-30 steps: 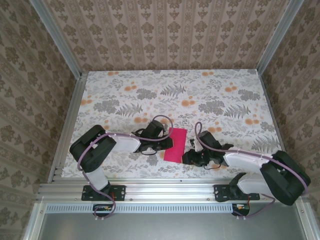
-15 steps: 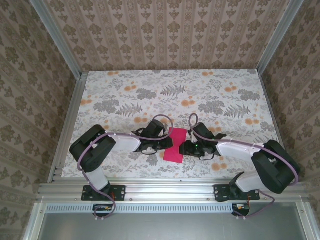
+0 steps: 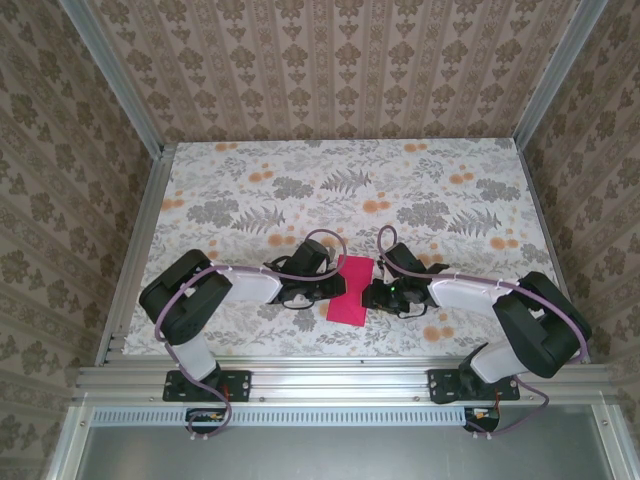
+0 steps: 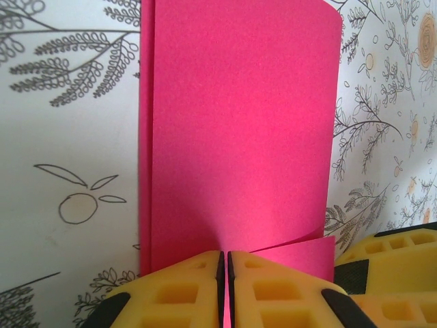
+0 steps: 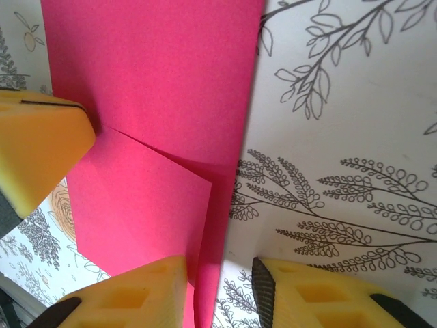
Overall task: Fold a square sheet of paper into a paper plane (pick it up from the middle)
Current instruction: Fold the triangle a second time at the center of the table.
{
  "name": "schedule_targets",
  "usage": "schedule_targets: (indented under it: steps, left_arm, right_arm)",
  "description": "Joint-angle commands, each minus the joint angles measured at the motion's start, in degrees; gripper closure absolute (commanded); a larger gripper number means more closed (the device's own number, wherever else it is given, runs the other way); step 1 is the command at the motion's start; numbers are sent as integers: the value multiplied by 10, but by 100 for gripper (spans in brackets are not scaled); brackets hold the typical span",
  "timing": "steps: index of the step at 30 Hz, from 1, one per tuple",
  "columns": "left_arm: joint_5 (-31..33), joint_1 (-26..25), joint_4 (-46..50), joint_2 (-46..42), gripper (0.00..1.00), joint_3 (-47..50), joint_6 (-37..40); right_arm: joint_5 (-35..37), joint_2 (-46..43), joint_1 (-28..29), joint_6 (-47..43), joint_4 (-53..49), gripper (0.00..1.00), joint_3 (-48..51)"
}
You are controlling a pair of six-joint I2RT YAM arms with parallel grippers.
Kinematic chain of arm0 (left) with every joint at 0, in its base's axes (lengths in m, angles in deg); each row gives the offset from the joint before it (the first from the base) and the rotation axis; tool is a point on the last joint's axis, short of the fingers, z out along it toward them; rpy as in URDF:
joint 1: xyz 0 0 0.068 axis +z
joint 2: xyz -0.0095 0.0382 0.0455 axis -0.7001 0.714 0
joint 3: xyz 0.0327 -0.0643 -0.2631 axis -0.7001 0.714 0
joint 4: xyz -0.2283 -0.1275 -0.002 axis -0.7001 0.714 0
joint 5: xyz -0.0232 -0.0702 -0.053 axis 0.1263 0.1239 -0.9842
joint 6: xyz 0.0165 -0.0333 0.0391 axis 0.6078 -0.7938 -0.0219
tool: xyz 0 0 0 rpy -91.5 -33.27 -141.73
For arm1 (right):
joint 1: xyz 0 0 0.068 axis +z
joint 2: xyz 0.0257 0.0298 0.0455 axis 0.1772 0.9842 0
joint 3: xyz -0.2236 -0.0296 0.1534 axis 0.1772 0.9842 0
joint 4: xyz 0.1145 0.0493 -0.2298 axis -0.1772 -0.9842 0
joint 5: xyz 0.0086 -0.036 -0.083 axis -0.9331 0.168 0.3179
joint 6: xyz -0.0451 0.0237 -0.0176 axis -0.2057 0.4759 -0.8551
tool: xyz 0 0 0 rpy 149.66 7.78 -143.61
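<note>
Folded magenta paper (image 3: 350,290), left gripper (image 4: 225,263) pressing down on it, right gripper (image 5: 220,273) apart.

Paper (image 3: 350,290) on table (image 3: 420,180), between left gripper (image 3: 326,290) and right gripper (image 3: 368,295)

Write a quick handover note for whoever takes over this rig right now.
Left gripper: shut, tips pressing down on top of the magenta paper sheet.
Right gripper: open, jaws straddling the sheet's long edge, not pinching it.
Sheet: lying on the floral table, between the two grippers.
Done: sheet folded in half into a narrow rectangle.
Left: the corner fold already begun and all further folds; no pointed plane shape yet.
</note>
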Motion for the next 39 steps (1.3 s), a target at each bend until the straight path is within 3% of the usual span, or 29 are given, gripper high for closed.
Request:
schedule_targets:
  steps: [1,17,24,33,39]
  left_arm:
    - [11,-5,26,-6,87,-4,2]
    - [10,-6,31,-5,86,-9,3]
    - [12,-5,35,-9,86,-9,3]
    - [21,-5,51,-19,86,-11,7]
    - [22,-4,56,-21,86,-14,9]
  right_arm:
    - [-7,28,7,12,81,69,-5]
    - [-16,17,1,35,97,71,2]
    - [-17,28,-4,39,100,66,5]
    - [18,-22,-18,32,80,60,35]
    - [-24,15,-21,34,119,59,33]
